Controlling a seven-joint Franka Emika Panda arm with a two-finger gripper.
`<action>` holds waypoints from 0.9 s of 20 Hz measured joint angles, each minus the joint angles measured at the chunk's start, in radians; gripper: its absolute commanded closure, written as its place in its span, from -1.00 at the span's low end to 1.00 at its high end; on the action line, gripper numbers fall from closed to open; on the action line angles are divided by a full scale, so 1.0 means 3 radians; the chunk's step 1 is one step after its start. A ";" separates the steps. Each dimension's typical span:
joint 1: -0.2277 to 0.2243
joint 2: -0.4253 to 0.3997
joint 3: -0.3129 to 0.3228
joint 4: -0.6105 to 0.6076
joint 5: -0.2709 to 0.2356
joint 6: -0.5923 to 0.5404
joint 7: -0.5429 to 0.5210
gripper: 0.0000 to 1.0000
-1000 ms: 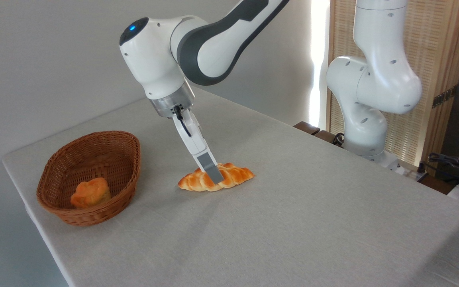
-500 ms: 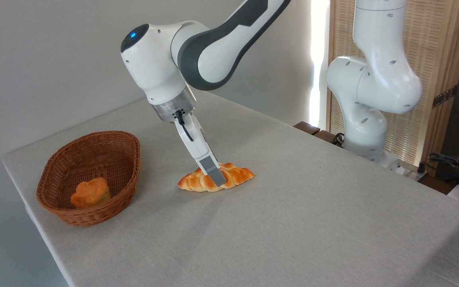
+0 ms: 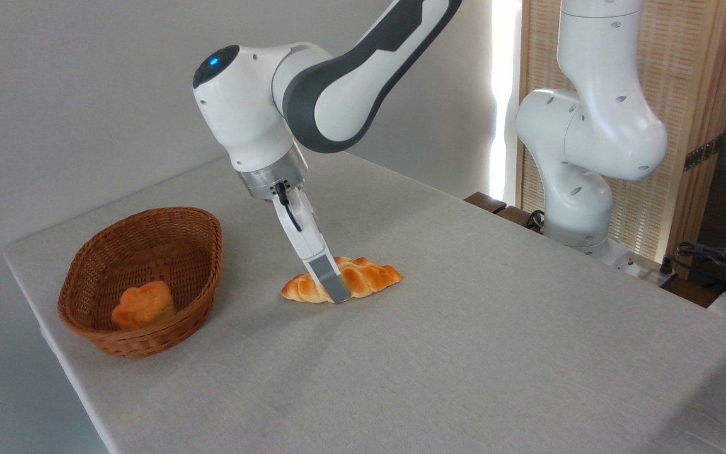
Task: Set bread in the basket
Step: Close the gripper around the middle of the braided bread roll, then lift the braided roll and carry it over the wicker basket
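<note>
1. Bread [image 3: 363, 277] lies flat on the desk [image 3: 464, 353], a long braided golden-orange loaf with tapered ends, its glossy ridges catching the light. It sits near the middle of the grey cloth, lengthwise from lower left to upper right.

2. The claw [image 3: 333, 291] has its tips down at the loaf, left of its middle. The near grey fingertip [image 3: 328, 280] covers the front of the loaf and reaches almost to the cloth. The far finger is hidden behind the near one, so whether the claw is clenched on the loaf or only straddling it cannot be told.

3. The arm leans in from the upper right, its white wrist with a blue light above and left of the loaf, the fingers slanting down to the right.

4. The basket [image 3: 101, 331], oval brown wicker with a thick rim, stands near the left corner of the desk, well apart from the loaf.

5. A small chunky orange roll [image 3: 144, 305] rests inside the basket, toward its near end.

6. The arm's white base column rises behind the desk's far right edge, in front of a slatted wooden screen [image 3: 691, 94]. Dark cables [image 3: 716, 258] lie at the far right.
</note>
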 measured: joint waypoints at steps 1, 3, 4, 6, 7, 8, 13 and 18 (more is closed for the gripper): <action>0.0000 0.0009 0.0000 -0.0004 0.0000 0.0022 0.0000 0.44; 0.0000 0.0020 0.0000 -0.0005 0.0000 0.0039 0.0000 0.47; 0.0000 0.0024 0.0000 -0.0005 0.0000 0.0044 0.0000 0.47; 0.0000 0.0026 0.0000 -0.0005 0.0000 0.0045 0.0000 0.50; 0.0000 0.0026 0.0000 -0.0005 0.0000 0.0046 0.0000 0.51; 0.0000 0.0026 0.0000 -0.0005 0.0000 0.0046 0.0000 0.51; 0.0000 0.0026 0.0000 -0.0005 0.0000 0.0047 0.0000 0.52; 0.0001 0.0024 0.0000 0.0002 0.0000 0.0046 0.0000 0.51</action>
